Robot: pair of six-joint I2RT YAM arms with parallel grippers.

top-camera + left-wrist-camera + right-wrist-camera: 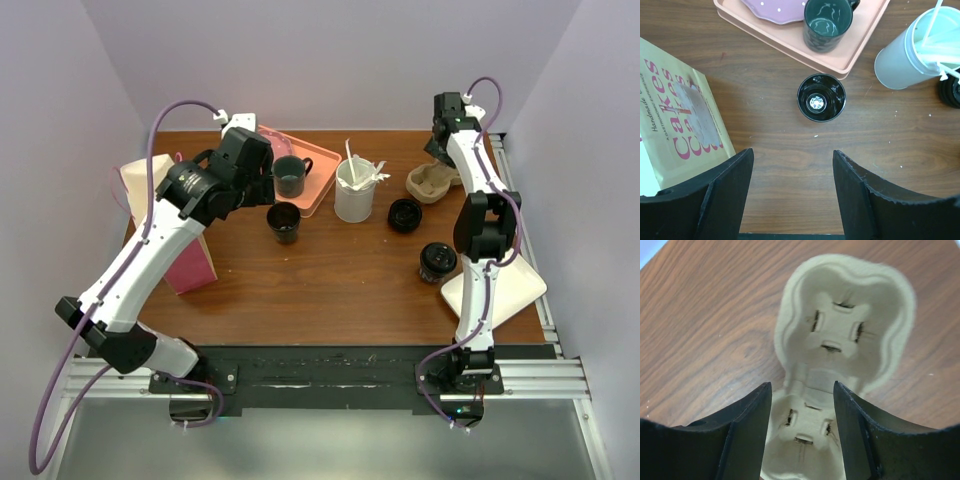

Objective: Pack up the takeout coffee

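The takeout coffee, a black cup with its lid on, stands on the table at the right, near a white plate. It is outside both wrist views. My right gripper is open over a beige pulp cup carrier at the back right. Its fingers straddle the carrier's near cell, and I cannot tell if they touch it. My left gripper hangs open and empty above the wood, just short of a plain open black cup.
A pink tray holds a dark mug. A white tub of stirrers stands mid-table beside a loose black lid. A cake bag stands left, a white plate front right.
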